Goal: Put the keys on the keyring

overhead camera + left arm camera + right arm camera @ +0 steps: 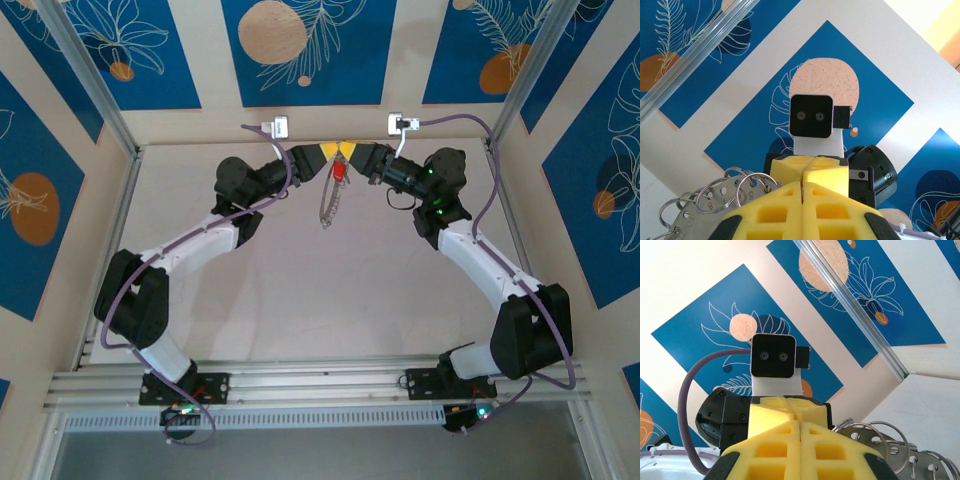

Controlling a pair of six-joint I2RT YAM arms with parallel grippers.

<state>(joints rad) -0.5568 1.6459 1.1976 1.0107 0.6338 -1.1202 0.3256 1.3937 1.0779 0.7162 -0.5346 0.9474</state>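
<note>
From above, the left gripper (pixel 322 152) and right gripper (pixel 353 152) meet tip to tip over the middle of the table's (pixel 300 300) far edge. The red key (pixel 340 172) and keyring (pixel 329 208) dangle just beneath them. On the left wrist the jaws are pressed together, with the keyring's loops beside them. The right wrist shows the same. I can't tell which gripper pinches it. I'd fix one arm and thread slowly.

left arm (pixel 180 260): elbow out wide, forearm angled in toward the middle of the table's (pixel 300 310) far edge
left gripper (pixel 325 152): yellow fingers squeezed together, no gap
right arm (pixel 490 270): basically mirrors it
right gripper (pixel 351 152): clamped too, nose to nose with the left
</note>
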